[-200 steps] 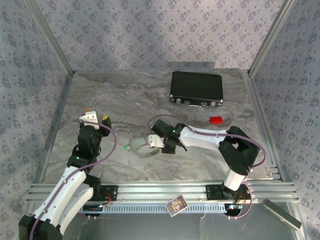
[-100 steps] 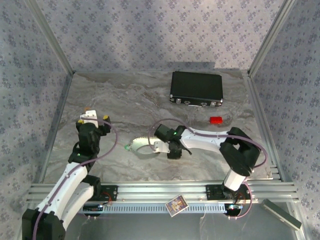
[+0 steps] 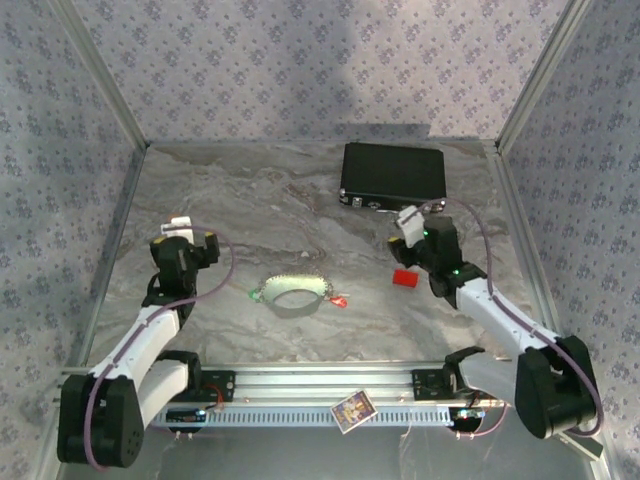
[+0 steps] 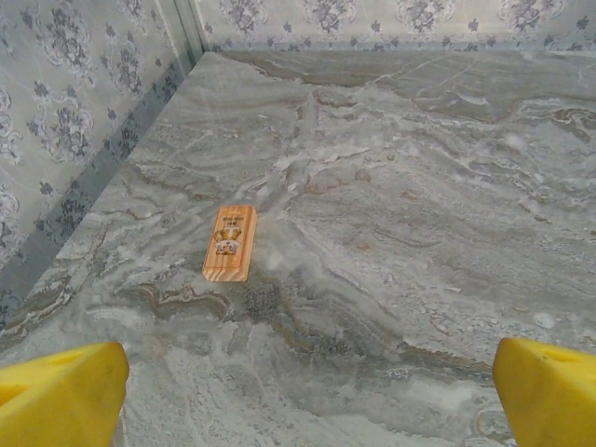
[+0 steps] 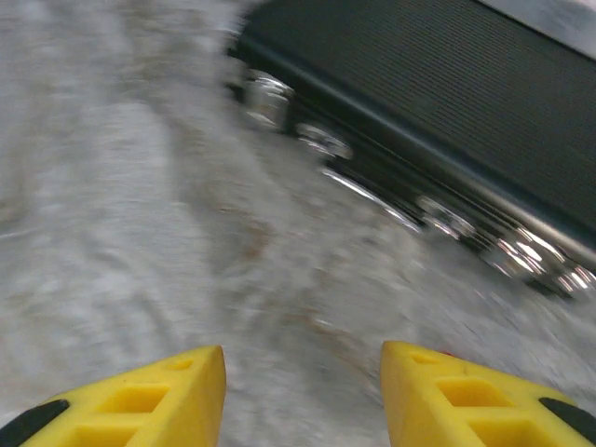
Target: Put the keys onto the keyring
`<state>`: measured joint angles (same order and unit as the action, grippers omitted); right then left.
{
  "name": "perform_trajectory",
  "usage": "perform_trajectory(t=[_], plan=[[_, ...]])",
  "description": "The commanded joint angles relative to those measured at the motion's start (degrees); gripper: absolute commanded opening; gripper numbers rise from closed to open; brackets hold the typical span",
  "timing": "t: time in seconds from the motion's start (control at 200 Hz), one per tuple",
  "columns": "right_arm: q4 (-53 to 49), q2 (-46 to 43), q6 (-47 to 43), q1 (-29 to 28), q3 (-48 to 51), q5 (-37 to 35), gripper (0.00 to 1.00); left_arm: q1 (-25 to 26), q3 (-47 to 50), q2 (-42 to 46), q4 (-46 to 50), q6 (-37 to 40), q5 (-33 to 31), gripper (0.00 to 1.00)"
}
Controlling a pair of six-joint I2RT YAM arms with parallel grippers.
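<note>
The keyring (image 3: 293, 290), a pale oval loop, lies flat in the middle of the table. The green and white key (image 3: 256, 294) sits at its left end and the red key (image 3: 340, 299) at its right end; whether they are threaded on the loop I cannot tell. My left gripper (image 3: 196, 230) hovers well to the left of the ring. Its yellow fingertips (image 4: 60, 396) stand wide apart over bare marble, so the left gripper (image 4: 303, 400) is open. My right gripper (image 3: 420, 215) is far right of the ring, near the black case. In its own blurred view the right gripper (image 5: 303, 391) is open and holds nothing.
A black case (image 3: 393, 175) stands at the back, filling the top of the right wrist view as the case (image 5: 438, 140). A red block (image 3: 404, 277) lies beside the right arm. A small wooden block (image 4: 230, 242) lies ahead of the left gripper. A card (image 3: 351, 409) rests on the front rail.
The right arm has let go of the keyring and swung back right toward the black case. The ring now lies flat. A second red block has come into view, nearer and further left. The left arm drew back slightly.
</note>
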<state>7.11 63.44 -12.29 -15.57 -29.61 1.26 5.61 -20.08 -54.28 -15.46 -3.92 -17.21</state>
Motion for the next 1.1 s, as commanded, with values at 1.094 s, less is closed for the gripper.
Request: perform_trajectory(t=[1.094], plan=[[38.9,23.4,9.7,20.0,7.4,7.2,0.63,-5.5,-3.3,-33.8,-31.9,2.5,11.1,1.0]])
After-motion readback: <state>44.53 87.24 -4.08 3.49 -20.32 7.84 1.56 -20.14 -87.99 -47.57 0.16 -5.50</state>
